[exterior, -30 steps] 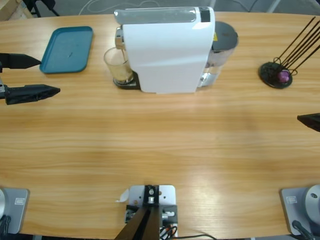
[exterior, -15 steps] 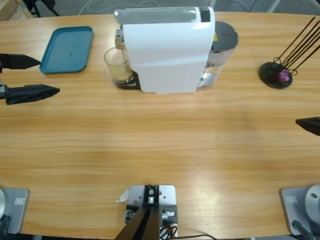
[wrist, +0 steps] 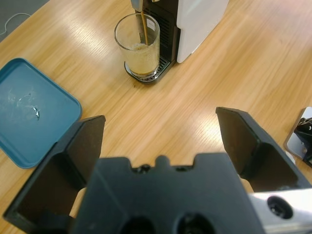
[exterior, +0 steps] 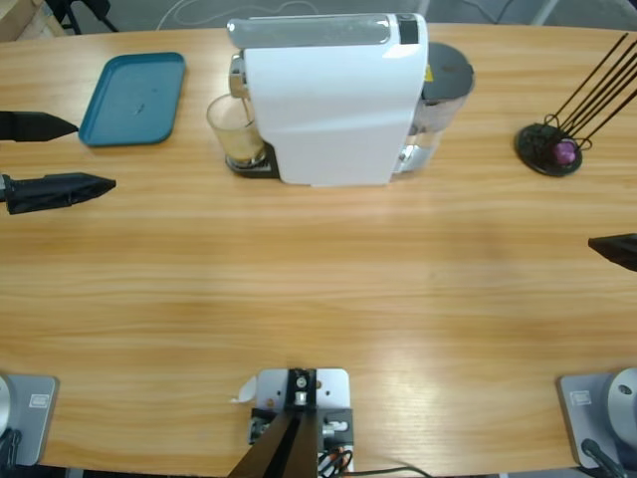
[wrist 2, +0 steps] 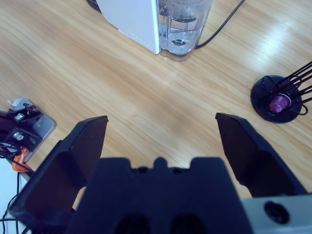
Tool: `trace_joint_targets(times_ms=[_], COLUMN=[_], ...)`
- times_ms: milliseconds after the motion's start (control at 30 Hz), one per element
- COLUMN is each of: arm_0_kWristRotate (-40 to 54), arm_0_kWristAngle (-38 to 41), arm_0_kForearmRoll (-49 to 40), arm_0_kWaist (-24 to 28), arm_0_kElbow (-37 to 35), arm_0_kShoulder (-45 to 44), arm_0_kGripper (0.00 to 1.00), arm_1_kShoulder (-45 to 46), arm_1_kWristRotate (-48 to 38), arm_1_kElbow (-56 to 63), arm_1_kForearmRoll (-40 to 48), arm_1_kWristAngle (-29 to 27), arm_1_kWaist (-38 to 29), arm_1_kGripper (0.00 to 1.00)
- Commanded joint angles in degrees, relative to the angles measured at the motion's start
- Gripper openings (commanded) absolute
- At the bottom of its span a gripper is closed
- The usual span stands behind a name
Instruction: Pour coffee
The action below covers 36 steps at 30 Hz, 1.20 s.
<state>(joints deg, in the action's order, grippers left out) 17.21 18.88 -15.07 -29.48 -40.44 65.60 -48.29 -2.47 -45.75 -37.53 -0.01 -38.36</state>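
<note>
Coffee [wrist: 142, 51] in glass [wrist: 138, 46], beyond open left claw [wrist: 161, 141]

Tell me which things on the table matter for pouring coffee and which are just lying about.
For the job:
coffee
glass holding it
coffee machine
left gripper, open
right gripper, open

Lying about:
blue tray
black capsule stand with a purple capsule

We see a long wooden table [exterior: 328, 279] with pale, glossy grain filling nearly the whole high view, soft light pooling in a sheen toward its near edge. Beyond the table's far edge lies a grey floor [exterior: 498, 10], with a pale cable [exterior: 184, 12] looped on it. At the far left corner beyond the table, a cardboard box [exterior: 18, 18] shows.
</note>
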Motion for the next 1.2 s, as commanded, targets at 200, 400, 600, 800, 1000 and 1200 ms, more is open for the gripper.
trace_joint_targets(times_ms=[200, 400, 600, 800, 1000, 1200], arm_0_kWristRotate=[0.07, 0.09, 0.03, 0.03, 0.02, 0.05], arm_0_kWristAngle=[-0.86, -0.86, -0.86, -0.86, -0.86, -0.86], arm_0_kForearmRoll=[0.75, 0.84, 1.05, 1.49, 1.54, 1.54], arm_0_kWaist=[0.57, 0.57, 0.57, 0.57, 0.57, 0.57], arm_0_kElbow=[2.30, 2.35, 2.72, 2.82, 3.09, 3.18], arm_0_kShoulder=[-0.65, -0.73, -0.63, -0.58, -0.94, -1.28], arm_0_kGripper=[1.000, 1.000, 1.000, 1.000, 1.000, 1.000], arm_1_kShoulder=[-0.08, 1.16, 0.83, 0.46, 0.09, -0.08], arm_1_kWristRotate=[0.71, 0.89, 0.98, 0.96, 0.89, 0.89], arm_1_kElbow=[0.84, 0.99, 1.01, 0.92, 0.84, 0.84], arm_1_kForearmRoll=[0.18, 0.20, 0.27, 0.27, 0.27, 0.29], arm_1_kWristAngle=[0.87, 1.06, 1.06, 0.98, 0.98, 1.06], arm_1_kWaist=[-0.57, -0.57, -0.57, -0.57, -0.57, -0.57], arm_1_kGripper=[1.000, 1.000, 1.000, 1.000, 1.000, 1.000])
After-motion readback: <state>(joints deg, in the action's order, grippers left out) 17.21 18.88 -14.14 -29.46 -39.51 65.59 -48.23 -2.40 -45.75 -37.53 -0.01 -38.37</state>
